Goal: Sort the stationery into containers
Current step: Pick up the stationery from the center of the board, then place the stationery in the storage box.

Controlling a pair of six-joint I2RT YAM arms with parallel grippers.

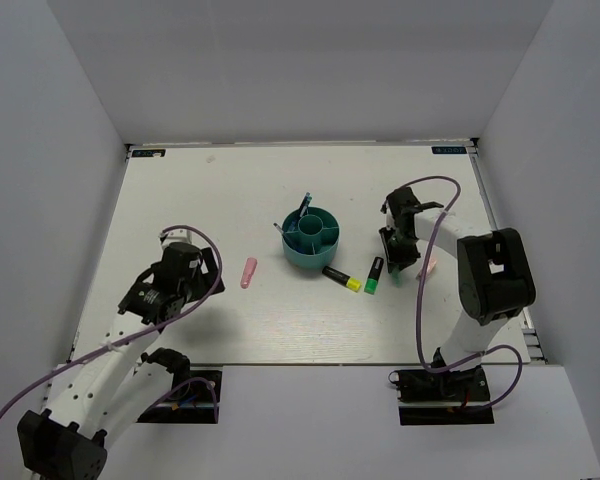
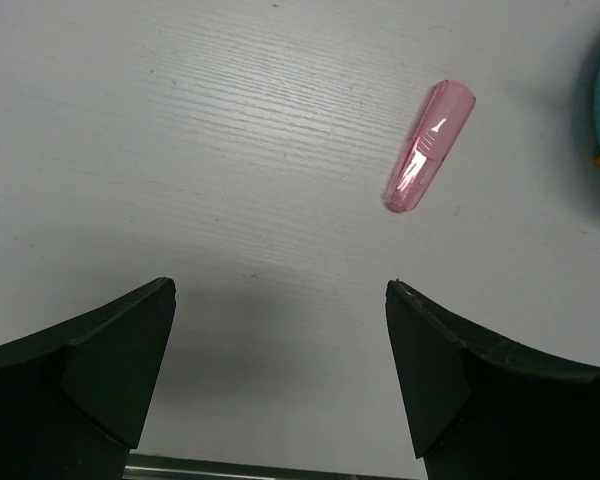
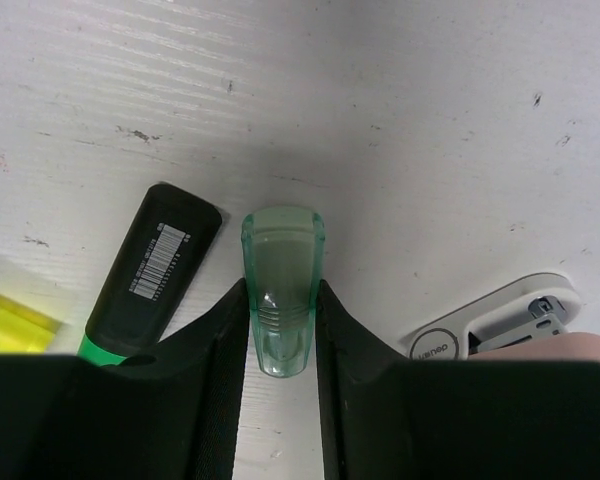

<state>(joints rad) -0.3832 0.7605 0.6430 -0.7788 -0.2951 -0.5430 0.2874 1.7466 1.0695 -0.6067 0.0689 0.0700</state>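
Blue pens in organizer; pink marker, black markers outside it — right gripper pinches pale green marker; left gripper gapes.

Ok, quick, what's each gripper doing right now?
Left gripper: open, holding nothing.
Right gripper: jaws closed on the pale green marker.

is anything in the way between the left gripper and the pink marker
Nothing visible. The left gripper is open, and only bare table lies between its fingers and the pink marker ahead.
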